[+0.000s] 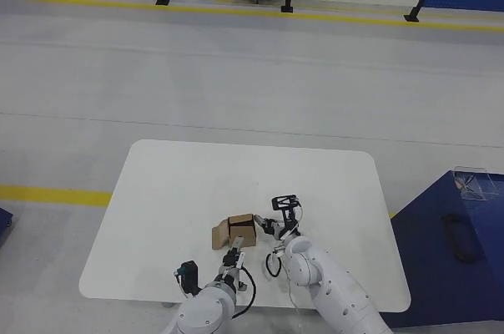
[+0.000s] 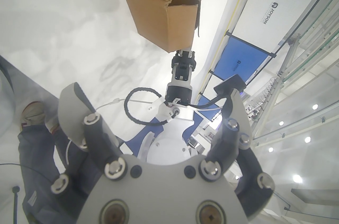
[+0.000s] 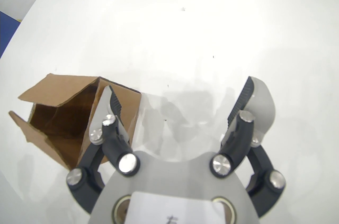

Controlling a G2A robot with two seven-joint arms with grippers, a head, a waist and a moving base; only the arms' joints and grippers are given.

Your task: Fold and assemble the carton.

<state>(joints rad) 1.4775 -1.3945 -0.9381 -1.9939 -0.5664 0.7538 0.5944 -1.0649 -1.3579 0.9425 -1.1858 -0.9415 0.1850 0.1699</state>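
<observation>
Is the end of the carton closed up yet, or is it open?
Open. In the right wrist view the carton rests on the table with its end flaps spread apart and its hollow inside showing.

Carton (image 1: 238, 230): on the table (image 1: 235, 171), near its middle.
Left gripper (image 1: 234, 253): at the carton's 6 o'clock in the top view, just beside it, toward the table's near edge.
Right gripper (image 1: 269, 224): at the carton's 3 o'clock, close by its side wall; I cannot tell if they touch.
Right gripper's fingers: one finger (image 3: 112, 100) is in front of the carton's wall, the other is over bare table.
Grippers: the left one is at the right one's 7 o'clock.
</observation>
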